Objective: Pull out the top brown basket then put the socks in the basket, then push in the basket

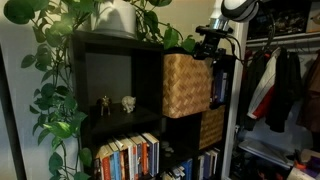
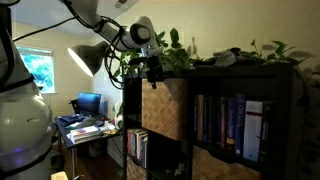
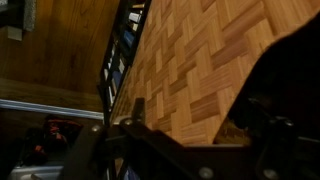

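I am on the first step, reaching to draw the top brown basket (image 1: 187, 85) out of its cubby. In an exterior view my hand (image 1: 214, 52) sits by the basket's upper rim, at about one o'clock of its woven front. The basket is in the upper cubby of the dark shelf (image 1: 95, 60). Its front seems to stand a little proud of the shelf's edge, but my open hand is not pulling it.

The wrist view is partly filled with the weave at close range. The dark shapes of my hand lie at six o'clock there, and the fingers are apart, not closed on the rim.

The darker basket (image 1: 212, 128), at six o'clock below, is not the one I want. I see no socks in any view.

The next move calls for a sure hold on the rim. Then I need a straight, level pull outward, far enough that the basket's open top clears the board above it, but not so far that it tips off.
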### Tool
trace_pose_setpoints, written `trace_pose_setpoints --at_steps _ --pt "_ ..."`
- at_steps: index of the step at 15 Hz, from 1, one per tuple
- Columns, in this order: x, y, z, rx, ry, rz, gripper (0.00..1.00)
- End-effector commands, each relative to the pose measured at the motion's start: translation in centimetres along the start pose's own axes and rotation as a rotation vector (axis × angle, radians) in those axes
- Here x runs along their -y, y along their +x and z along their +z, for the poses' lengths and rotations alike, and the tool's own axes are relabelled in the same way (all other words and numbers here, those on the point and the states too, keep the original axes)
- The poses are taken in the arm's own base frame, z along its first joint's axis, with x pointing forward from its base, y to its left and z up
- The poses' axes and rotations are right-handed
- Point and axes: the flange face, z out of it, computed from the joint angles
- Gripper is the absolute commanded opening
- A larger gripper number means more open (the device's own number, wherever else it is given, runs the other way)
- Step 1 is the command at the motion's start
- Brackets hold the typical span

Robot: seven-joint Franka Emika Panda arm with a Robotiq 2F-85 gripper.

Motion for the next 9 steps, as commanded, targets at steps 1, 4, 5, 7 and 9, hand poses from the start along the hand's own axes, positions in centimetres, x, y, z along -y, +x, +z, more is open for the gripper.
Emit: trace_pose_setpoints --at_steps 1,4,5,7,9 --pt "-0.7 0.5 -1.5 -0.013 -0.009 0.034 1.00" --pt "-1.1 0.4 -1.7 -0.004 -0.017 0.037 1.00" --pt "-1.3 0.3 -1.7 0.000 -0.022 0.038 1.00" --pt "-1.6 0.3 -1.6 0.008 -0.034 0.044 1.00" --pt "-1.9 0.3 -1.6 0.015 -0.045 0.047 1.00"
